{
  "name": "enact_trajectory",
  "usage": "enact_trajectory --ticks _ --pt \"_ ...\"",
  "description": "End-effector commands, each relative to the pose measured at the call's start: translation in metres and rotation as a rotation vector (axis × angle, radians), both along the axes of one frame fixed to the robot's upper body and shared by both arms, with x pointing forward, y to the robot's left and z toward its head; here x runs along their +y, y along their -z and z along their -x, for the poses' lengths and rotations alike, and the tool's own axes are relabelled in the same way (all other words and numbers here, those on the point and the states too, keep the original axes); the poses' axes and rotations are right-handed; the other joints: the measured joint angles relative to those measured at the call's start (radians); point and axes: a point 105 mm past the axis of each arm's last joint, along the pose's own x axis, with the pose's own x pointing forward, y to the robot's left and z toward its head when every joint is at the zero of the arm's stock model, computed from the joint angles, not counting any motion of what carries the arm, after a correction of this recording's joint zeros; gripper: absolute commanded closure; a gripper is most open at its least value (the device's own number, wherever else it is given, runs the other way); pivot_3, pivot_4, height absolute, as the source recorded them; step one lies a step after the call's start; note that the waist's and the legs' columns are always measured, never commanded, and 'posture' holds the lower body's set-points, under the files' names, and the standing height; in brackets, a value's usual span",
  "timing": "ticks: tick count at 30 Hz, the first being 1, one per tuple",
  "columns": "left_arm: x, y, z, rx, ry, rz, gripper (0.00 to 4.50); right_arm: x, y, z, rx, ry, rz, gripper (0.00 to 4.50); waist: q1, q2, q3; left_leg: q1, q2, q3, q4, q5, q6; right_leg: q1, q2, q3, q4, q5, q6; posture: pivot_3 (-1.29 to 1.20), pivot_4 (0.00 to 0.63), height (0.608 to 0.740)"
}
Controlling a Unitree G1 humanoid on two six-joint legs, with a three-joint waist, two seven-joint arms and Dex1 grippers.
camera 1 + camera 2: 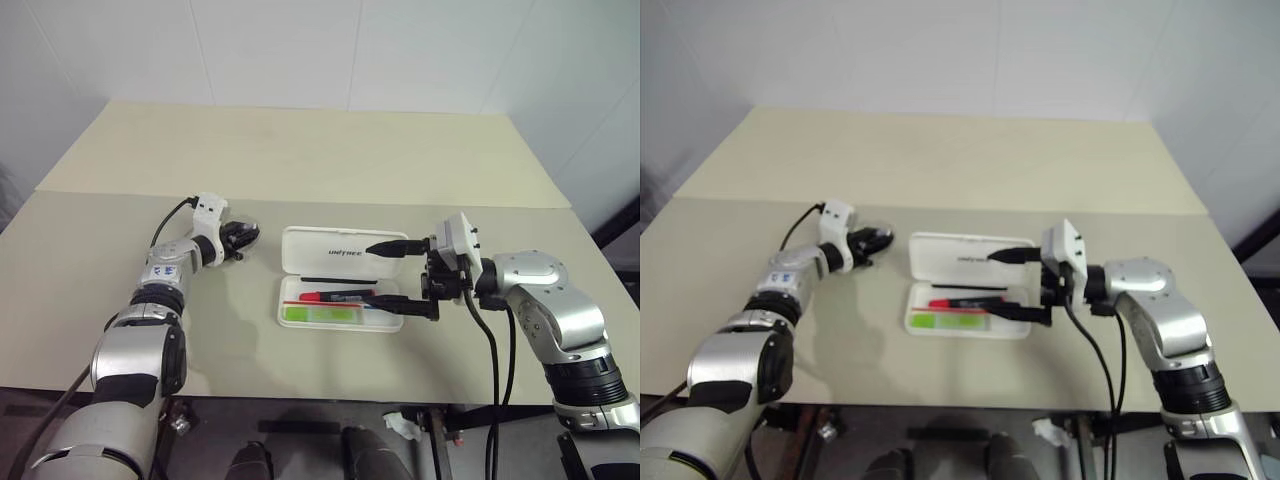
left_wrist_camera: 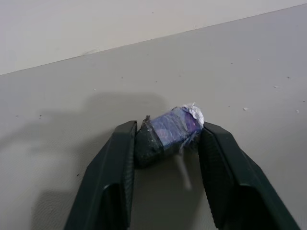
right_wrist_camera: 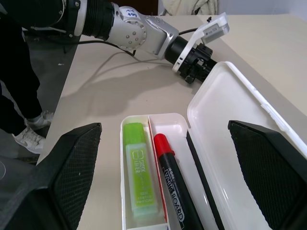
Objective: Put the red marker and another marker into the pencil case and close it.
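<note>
The pencil case (image 1: 340, 250) lies open in the middle of the table, its white lid flat behind the tray. In the tray the red marker (image 3: 168, 163) and another marker (image 3: 139, 177), light green, lie side by side. My right gripper (image 1: 372, 272) is open at the case's right end, one finger over the lid and one over the tray, holding nothing. To the left of the case, my left gripper (image 1: 245, 235) rests low on the table. Its fingers (image 2: 120, 163) press both ends of a small worn eraser in a purple-blue sleeve (image 2: 170, 129).
A thin black pen-like item (image 3: 199, 163) lies in the case along the hinge side. A seam (image 1: 300, 198) runs across the table behind the case, with bare tabletop beyond it up to the white wall. The table's front edge (image 1: 330, 400) is close below the case.
</note>
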Motion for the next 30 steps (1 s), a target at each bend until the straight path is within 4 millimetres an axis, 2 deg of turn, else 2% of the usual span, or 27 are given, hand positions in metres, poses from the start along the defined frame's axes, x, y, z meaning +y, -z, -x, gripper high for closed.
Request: enact_trajectory --ticks 1,4,11,14,17,22,27,30 --pt "0.0 -0.009 -0.002 -0.024 0.003 -0.006 2.97 -0.014 -0.006 0.001 -0.016 0.02 -0.018 0.0 0.0 0.0 0.0 0.0 0.0 0.0 0.0 0.0 0.0 0.0 0.0 0.0 0.0 0.0 0.0 0.0 0.15 0.74" --pt "0.0 -0.021 -0.003 -0.065 0.024 -0.02 2.97 -0.022 -0.006 0.001 -0.009 0.029 -0.034 0.0 0.0 0.0 0.0 0.0 0.0 0.0 0.0 0.0 0.0 0.0 0.0 0.0 0.0 0.0 0.0 0.0 0.15 0.74" --pt "0.0 -0.078 0.002 -0.241 0.145 -0.114 2.97 -0.043 -0.002 0.001 0.013 0.048 -0.052 0.0 -0.004 0.0 0.0 0.0 0.0 0.0 -0.001 0.0 0.0 0.0 0.0 0.0 0.0 0.0 0.0 0.0 0.15 0.74" --pt "-0.016 -0.103 0.017 -0.309 0.324 -0.151 2.97 -0.05 0.0 0.0 0.021 0.072 -0.047 0.0 -0.002 0.0 0.0 0.0 0.0 0.0 -0.001 0.0 0.0 0.0 0.0 0.0 -0.002 0.0 0.0 0.0 0.15 0.74" --pt "-0.026 -0.112 0.03 -0.334 0.424 -0.158 2.97 -0.054 0.003 -0.001 0.025 0.082 -0.041 0.0 -0.002 0.0 0.0 0.0 0.0 0.0 -0.001 0.0 0.0 0.0 0.0 0.0 -0.002 0.0 0.0 0.0 0.15 0.74" --pt "-0.056 -0.153 0.075 -0.438 0.67 -0.066 2.97 -0.061 0.007 -0.004 0.03 0.117 -0.037 0.0 -0.005 0.0 0.0 0.0 0.0 0.0 -0.001 0.0 0.0 0.0 0.0 0.0 -0.002 0.0 0.0 0.0 0.15 0.74" --pt "-0.085 -0.146 0.117 -0.446 0.943 -0.105 2.97 -0.063 0.007 -0.006 0.026 0.13 -0.035 0.0 -0.005 0.001 0.0 0.0 0.0 0.0 0.0 0.0 0.0 0.001 0.0 0.001 -0.001 0.0 0.0 0.0 0.15 0.74" --pt "-0.096 -0.138 0.123 -0.417 0.978 -0.086 2.97 -0.063 0.006 -0.006 0.018 0.138 -0.04 0.0 -0.004 0.001 0.0 0.001 0.0 0.0 0.002 0.0 0.0 0.001 0.0 0.001 0.0 0.0 0.0 0.0 0.15 0.74"
